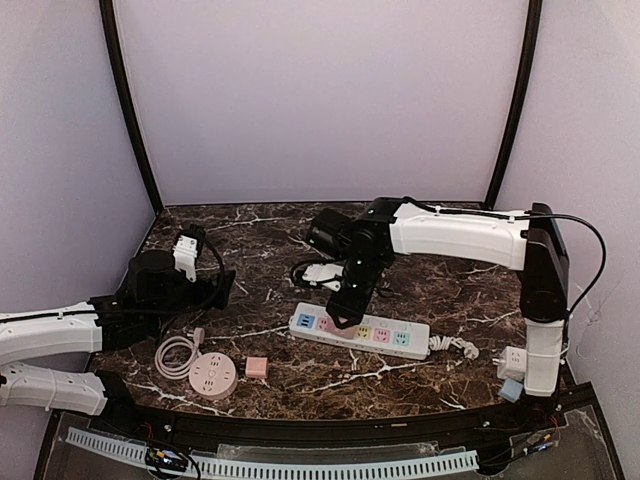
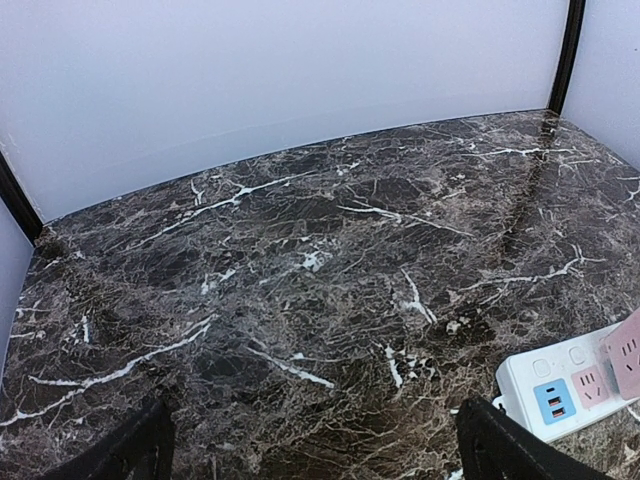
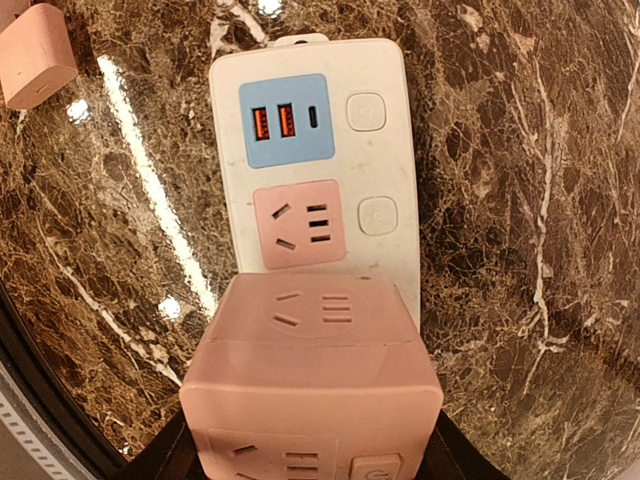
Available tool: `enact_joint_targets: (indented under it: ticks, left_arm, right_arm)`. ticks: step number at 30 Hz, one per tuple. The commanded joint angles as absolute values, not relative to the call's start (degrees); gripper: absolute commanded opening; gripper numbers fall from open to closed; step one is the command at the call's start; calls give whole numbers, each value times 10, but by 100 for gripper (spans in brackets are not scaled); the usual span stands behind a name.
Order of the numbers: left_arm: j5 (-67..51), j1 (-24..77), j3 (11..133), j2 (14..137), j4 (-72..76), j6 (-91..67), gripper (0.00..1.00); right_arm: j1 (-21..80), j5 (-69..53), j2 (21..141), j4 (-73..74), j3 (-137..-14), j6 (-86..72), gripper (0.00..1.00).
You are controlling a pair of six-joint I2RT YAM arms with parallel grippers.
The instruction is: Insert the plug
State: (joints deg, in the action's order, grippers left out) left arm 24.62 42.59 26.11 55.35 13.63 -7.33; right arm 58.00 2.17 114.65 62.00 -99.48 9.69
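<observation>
A dark brown marble-patterned tabletop (image 1: 450, 290), veined in white, is filling the floor of a booth. Pale lilac walls (image 1: 320, 100) are closing it in at the back and both sides, and two curved black posts (image 1: 125, 100) are rising at the back corners. Light is glinting off the glossy stone in bright streaks (image 3: 150, 185)

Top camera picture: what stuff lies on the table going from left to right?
Coiled white cable → round pink socket → small pink cube → white power strip → white adapter.
</observation>
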Motion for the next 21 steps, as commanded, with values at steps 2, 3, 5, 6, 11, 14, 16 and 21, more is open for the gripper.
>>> enact_joint_targets:
  ticks: [2,3,5,6,11,14,16,21]
  left_arm:
    - [245,422,254,544,141,-75,99]
    - [245,422,254,545,141,-74,99]
    - [244,423,254,545,141,-74,99]
    - [244,423,254,545,141,-74,99]
    - [244,423,253,543,140,-74,99]
    - [244,423,253,543,140,-73,99]
    - [243,423,253,544,141,-73,99]
    - [242,422,253,544,142,-73,99]
  right_arm:
    - [583,23,1126,627,-986,87,10]
    - [583,26,1130,627,-986,87,10]
    - [583,31,1142,629,-985,88,10]
    - [584,31,1149,630,-985,90,10]
    - [583,29,1174,631,-998,97,10]
    - [584,39,1184,638,-1007,103,10]
    - [584,48,1191,639,-1008,109,10]
    - [584,62,1204,642,-1011,133,9]
